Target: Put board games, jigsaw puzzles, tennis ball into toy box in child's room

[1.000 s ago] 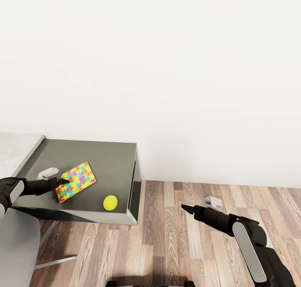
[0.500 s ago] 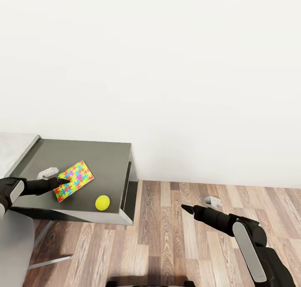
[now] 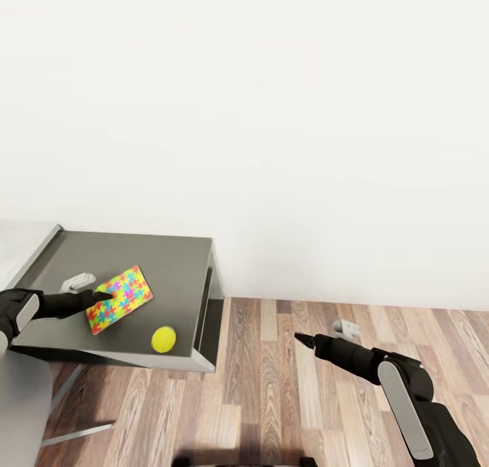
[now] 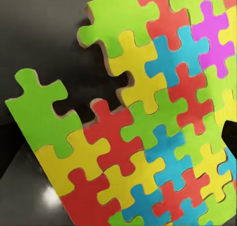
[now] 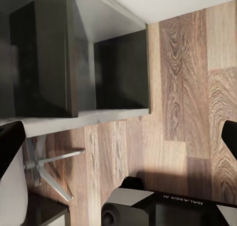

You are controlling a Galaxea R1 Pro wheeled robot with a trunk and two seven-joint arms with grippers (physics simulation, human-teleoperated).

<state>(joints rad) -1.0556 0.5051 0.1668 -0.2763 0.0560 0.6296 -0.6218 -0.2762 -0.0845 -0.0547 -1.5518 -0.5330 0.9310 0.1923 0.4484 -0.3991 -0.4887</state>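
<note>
A jigsaw puzzle [image 3: 121, 298] of bright interlocking pieces lies slightly tilted on the dark grey end of the table [image 3: 170, 263]. My left gripper [image 3: 102, 296] is open over its near left edge. In the left wrist view the puzzle [image 4: 148, 127] is seen close up. A yellow-green tennis ball [image 3: 163, 339] rests near the table's front right corner, to the right of the puzzle. My right gripper [image 3: 301, 337] hovers over the wood floor, well right of the table. It is open, with its fingers [image 5: 10, 144] spread wide and nothing between them.
A small pale grey part of my arm shows behind my left gripper. A similar one [image 3: 346, 327] shows behind my right gripper. A grey chair [image 3: 20, 399] with a star base stands at lower left. The desk's open dark side compartment [image 5: 118, 73] faces the right arm.
The whole view has shifted, so the table and ball sit further left in the picture. The puzzle stays under my left gripper. The right arm holds its pose.
</note>
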